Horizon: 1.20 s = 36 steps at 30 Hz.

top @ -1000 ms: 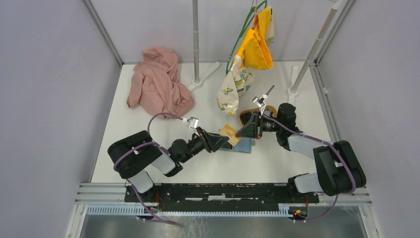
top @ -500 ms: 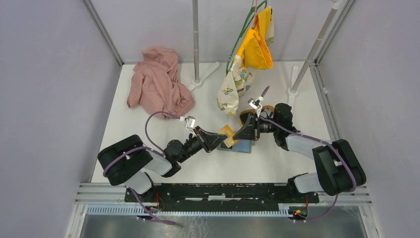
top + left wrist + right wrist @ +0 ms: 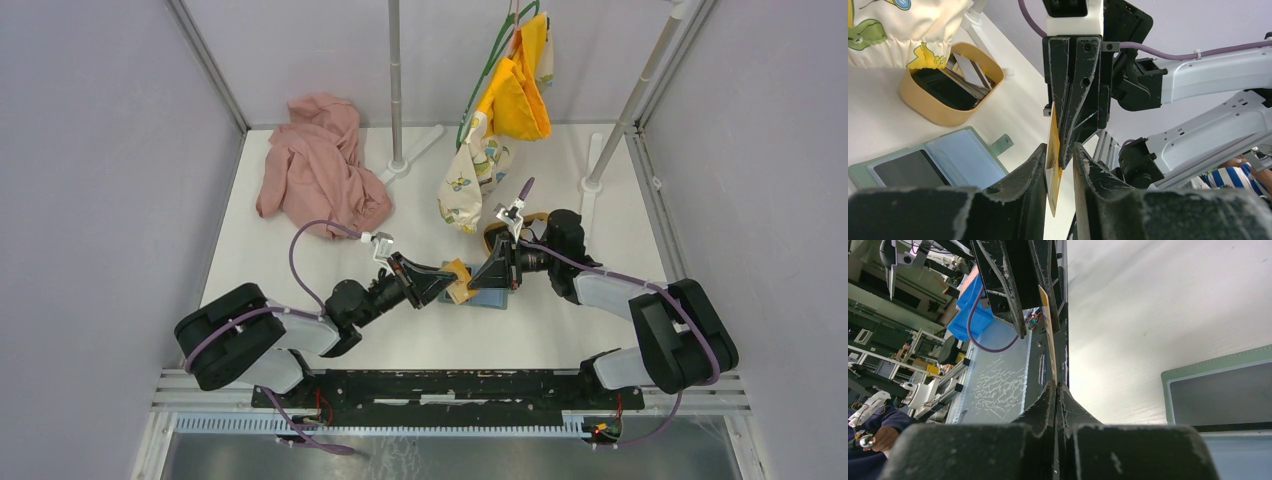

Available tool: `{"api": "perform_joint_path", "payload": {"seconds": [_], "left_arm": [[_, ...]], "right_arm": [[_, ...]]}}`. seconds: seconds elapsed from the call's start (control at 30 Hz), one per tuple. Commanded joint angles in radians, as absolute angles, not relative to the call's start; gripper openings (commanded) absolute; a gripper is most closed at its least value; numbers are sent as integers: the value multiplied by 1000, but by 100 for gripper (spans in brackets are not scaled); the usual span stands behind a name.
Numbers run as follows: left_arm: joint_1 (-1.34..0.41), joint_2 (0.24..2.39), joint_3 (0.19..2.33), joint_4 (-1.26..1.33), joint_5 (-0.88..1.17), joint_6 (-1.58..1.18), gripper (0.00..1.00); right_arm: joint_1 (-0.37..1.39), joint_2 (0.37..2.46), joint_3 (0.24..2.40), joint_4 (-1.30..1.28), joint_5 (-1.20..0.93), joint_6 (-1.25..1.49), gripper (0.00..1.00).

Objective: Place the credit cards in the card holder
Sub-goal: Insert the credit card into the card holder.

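The card (image 3: pixel 1053 150) is orange-yellow and held roughly flat in the air between the two grippers, over the left part of the open wallet (image 3: pixel 963 157). In the left wrist view it shows only its thin edge. Its long axis runs slantwise across the line between the two grippers. One broad face shows to the top camera, but any print cannot be read.

The right jaws are pressed together on one end of the card. The left jaws stand narrowly apart around the other end, with the card lying against one finger (image 3: pixel 1033 180) and a gap on its other side.

The wallet lies flat and unfolded on the white table (image 3: pixel 420 340). Its rim is sage green, and inside it has a dark panel and a pale blue one. Just behind it stands an oval wooden tray (image 3: pixel 923 107) with more cards (image 3: pixel 968 75) leaning inside, some dark and some pale.

Plain grey walls (image 3: pixel 100 200) close in the table. At the back are a crumpled pink cloth (image 3: pixel 320 165), an upright pole (image 3: pixel 396 80), a yellow cloth (image 3: pixel 515 95) on a green hanger and a printed cloth (image 3: pixel 465 185) hanging below it. Past the near edge the right wrist view shows a blue bin (image 3: pixel 970 310) and racks.
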State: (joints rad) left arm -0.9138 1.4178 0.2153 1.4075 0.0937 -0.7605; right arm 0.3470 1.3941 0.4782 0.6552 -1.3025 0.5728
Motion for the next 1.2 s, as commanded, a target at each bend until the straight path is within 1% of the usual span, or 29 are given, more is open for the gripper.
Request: {"api": "perform_joint_path", "payload": {"seconds": [0.0,0.17,0.37,0.47,0.5,0.53,0.57,0.63,0.67,0.7,0.73,0.77,0.8,0.83,0.87,0.9,0.93,1.0,1.03,1.07,1.17], "left_arm": [[-907,1382,244,1408,140,-707,32],[-907,1380,229,1406,168,-714,33],[-904,1400,230,1419,183,-721,27],[-900,1399,229,1407,190,-721,18],[-898,1398,229,1406,192,-721,12],[-896,1396,229,1403,197,-721,4],[-893,1393,229,1397,201,-721,2],[-882,1380,231,1375,209,-720,2],[-877,1369,235,1350,214,-718,2],[-869,1359,239,1311,221,-715,2],[-861,1347,246,1263,231,-709,2],[-851,1331,252,1214,247,-701,2],[-841,1316,258,1155,264,-689,2],[-833,1295,263,1098,286,-672,2],[-825,1274,271,1025,307,-646,2],[-821,1250,279,954,320,-616,2],[-820,1224,288,871,327,-587,2],[-819,1170,308,715,329,-531,2],[-819,1143,316,639,323,-506,2],[-819,1116,324,573,314,-487,2],[-819,1031,332,419,257,-445,2]], "right_arm": [[351,1392,515,657,-1317,554,0],[350,1381,518,665,-1319,559,0],[347,1375,520,673,-1325,564,0],[347,1373,519,675,-1325,563,0],[348,1374,518,674,-1325,562,0],[348,1377,518,674,-1325,562,0],[348,1379,517,675,-1325,560,0],[348,1378,517,675,-1325,552,0],[348,1377,518,671,-1327,542,3],[348,1373,523,655,-1328,521,8],[348,1368,536,614,-1330,470,17],[348,1361,566,518,-1340,360,24],[348,1354,602,353,-1341,220,31],[348,1349,674,132,-1322,-25,36],[348,1348,740,-145,-1285,-256,43],[349,1347,800,-324,-1253,-472,47],[348,1343,827,-397,-1222,-573,49],[347,1317,843,-448,-1139,-685,52],[347,1298,830,-435,-1107,-713,54],[347,1272,803,-408,-1073,-740,55],[348,1198,711,-296,-985,-809,65]]}}
